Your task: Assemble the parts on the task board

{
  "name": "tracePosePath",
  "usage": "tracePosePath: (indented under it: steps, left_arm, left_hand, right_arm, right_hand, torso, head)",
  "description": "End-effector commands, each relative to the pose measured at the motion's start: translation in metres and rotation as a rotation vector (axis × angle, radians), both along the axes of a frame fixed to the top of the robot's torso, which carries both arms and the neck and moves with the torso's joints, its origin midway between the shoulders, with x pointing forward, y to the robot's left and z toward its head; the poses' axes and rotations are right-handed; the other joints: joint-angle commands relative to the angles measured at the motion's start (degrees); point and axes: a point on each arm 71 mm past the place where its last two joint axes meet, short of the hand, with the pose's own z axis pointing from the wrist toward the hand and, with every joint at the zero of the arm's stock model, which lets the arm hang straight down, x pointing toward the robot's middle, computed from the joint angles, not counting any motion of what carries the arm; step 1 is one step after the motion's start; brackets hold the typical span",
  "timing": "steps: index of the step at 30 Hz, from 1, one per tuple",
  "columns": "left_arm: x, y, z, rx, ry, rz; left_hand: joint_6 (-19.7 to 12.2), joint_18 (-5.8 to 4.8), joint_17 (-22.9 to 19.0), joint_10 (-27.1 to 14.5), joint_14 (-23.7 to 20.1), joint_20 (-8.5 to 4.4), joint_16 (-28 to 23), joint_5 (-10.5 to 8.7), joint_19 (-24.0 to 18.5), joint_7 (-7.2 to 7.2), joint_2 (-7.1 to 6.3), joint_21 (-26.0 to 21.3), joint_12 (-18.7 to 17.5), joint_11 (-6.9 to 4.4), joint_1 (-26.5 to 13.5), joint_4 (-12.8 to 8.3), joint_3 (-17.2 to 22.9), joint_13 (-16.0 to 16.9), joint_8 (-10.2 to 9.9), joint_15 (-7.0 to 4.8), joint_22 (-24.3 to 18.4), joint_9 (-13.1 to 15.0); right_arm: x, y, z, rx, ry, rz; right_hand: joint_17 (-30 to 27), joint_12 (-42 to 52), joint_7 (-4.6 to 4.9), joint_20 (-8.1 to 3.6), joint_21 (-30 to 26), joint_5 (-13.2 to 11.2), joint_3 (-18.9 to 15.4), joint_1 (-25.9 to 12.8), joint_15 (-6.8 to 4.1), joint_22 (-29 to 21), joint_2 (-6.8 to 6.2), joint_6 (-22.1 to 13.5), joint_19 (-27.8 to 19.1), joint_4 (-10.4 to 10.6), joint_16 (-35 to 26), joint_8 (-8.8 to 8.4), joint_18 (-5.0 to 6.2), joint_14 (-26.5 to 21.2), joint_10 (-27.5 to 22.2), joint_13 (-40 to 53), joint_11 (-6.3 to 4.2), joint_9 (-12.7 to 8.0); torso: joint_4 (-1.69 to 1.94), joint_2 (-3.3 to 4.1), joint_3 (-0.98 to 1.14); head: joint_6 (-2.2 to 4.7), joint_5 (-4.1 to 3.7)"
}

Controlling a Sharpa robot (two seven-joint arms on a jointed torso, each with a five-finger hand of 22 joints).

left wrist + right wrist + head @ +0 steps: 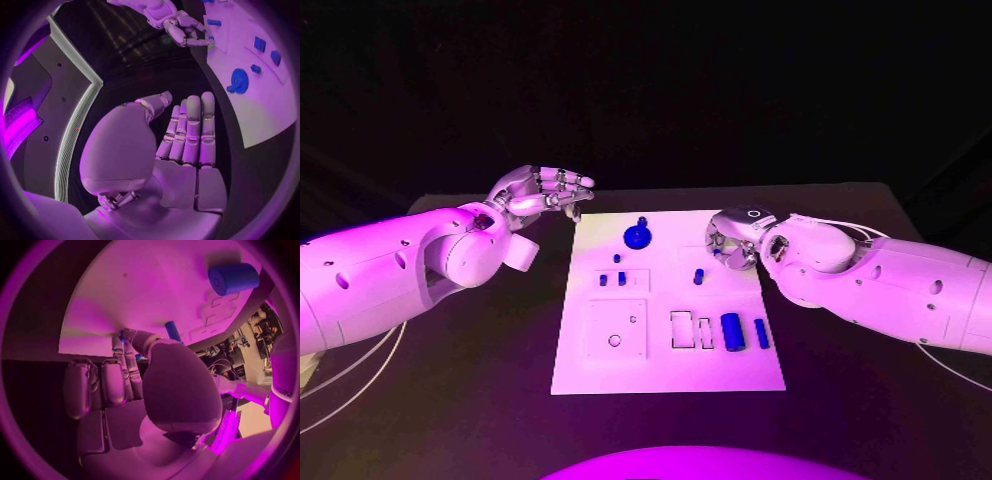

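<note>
Nearest the head camera: bare near end of the white task board (668, 375), then a row of parts at mid-board, among them a stubby blue cylinder (731, 331) and a thin blue bar (762, 333) just beside it, next to rectangular recesses. Farther up, a blue gear-like disc (638, 236) near the far edge. Right hand (733, 240) down at the board's right edge, fingertips closed round a small blue piece (172, 331), apparently pinched between thumb and a finger. Left hand (542, 190) raised off the board's far left corner, fingers straight and together, holding nothing. Judging by look: parts small, rigid, light, probably smooth plastic, so prone to slip or roll; best taken across the short sides with fingertips, the cylinder across its round body. Right wrist view brings out the contact of fingertips with the piece, and the cylinder (233, 278) large at the board's edge. Left wrist view gives the open palm (187, 145) and the disc (238, 80) from the side.
</note>
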Motion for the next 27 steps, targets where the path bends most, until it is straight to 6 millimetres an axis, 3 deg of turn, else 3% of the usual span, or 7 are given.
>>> tracePosePath:
  steps: [1,13,19,23,27]
  left_arm:
    - [0.0,-0.002,0.001,-0.011,-0.003,-0.01]
    - [0.0,0.0,0.001,-0.008,-0.008,0.003]
    - [0.0,0.0,0.001,-0.008,-0.007,0.004]
    - [0.0,0.0,0.001,-0.008,-0.005,0.002]
    - [0.0,-0.001,0.001,-0.008,-0.005,0.002]
  left_hand:
    - [-0.3,0.85,-0.1,-0.4,0.1,-0.04,-0.3,0.09,0.4,-0.12,0.34,-0.4,0.3,0.13,0.0,0.1,-0.3,-0.1,0.1,0.19,0.0,-0.1]
    - [-0.4,0.84,-0.1,-0.5,0.1,-0.03,-0.3,0.1,0.5,-0.07,0.45,-0.5,0.3,0.17,0.0,0.1,-0.3,-0.1,0.1,0.22,-0.1,-0.1]
    - [-0.4,0.84,-0.1,-0.5,0.1,-0.02,-0.3,0.1,0.5,-0.05,0.47,-0.5,0.3,0.19,0.0,0.1,-0.3,-0.1,0.1,0.23,-0.2,-0.1]
    - [-0.4,0.84,-0.1,-0.5,0.1,-0.02,-0.3,0.1,0.5,-0.05,0.47,-0.5,0.3,0.19,0.0,0.1,-0.3,-0.1,0.1,0.23,-0.2,-0.1]
    - [-0.5,0.83,-0.1,-0.6,0.1,-0.01,-0.3,0.1,0.6,-0.01,0.47,-0.6,0.3,0.22,0.0,0.1,-0.4,-0.1,0.1,0.25,-0.2,-0.2]
  right_arm:
    - [-0.004,-0.003,-0.008,-0.026,-0.017,-0.009]
    - [-0.01,-0.009,0.013,0.123,-0.123,0.001]
    - [-0.016,-0.01,0.024,0.169,-0.137,0.014]
    - [-0.022,-0.007,0.029,0.202,-0.139,0.032]
    - [-0.031,0.003,0.033,0.232,-0.133,0.064]
  right_hand:
    - [-0.1,0.4,0.02,-0.18,0.2,0.4,1.4,0.7,-0.52,3.2,0.3,0.4,0.7,-1.8,0.4,0.24,-0.78,1.4,3.1,1.7,-2.55,0.1]
    - [0.0,0.2,0.05,-0.22,0.6,-1.1,2.2,0.3,-0.53,3.6,0.37,0.5,0.7,-2.3,0.6,0.27,-0.85,1.5,3.4,1.9,-2.55,0.3]
    - [0.0,0.2,0.05,-0.22,0.7,-1.1,2.2,0.3,-0.53,3.7,0.36,0.5,0.8,-2.3,0.7,0.27,-0.88,1.5,3.4,1.9,-2.55,0.3]
    - [0.1,0.2,0.06,-0.23,0.8,-1.2,2.3,0.2,-0.53,3.8,0.34,0.5,0.8,-2.4,0.7,0.27,-0.9,1.5,3.4,2.0,-2.55,0.3]
    - [0.1,0.2,0.07,-0.23,0.9,-1.2,2.3,0.2,-0.53,3.9,0.33,0.5,0.9,-2.4,0.7,0.27,-0.92,1.5,3.4,2.0,-2.54,0.3]
  torso:
    - [0.03,0.03,0.0]
    - [-0.15,-0.05,-0.01]
    - [-0.06,0.02,0.05]
    - [0.05,0.01,0.03]
    - [-0.07,0.02,0.08]
  head:
    - [-0.06,0.04]
    - [-0.03,0.15]
    - [0.21,0.18]
    - [0.25,0.37]
    - [0.27,0.85]
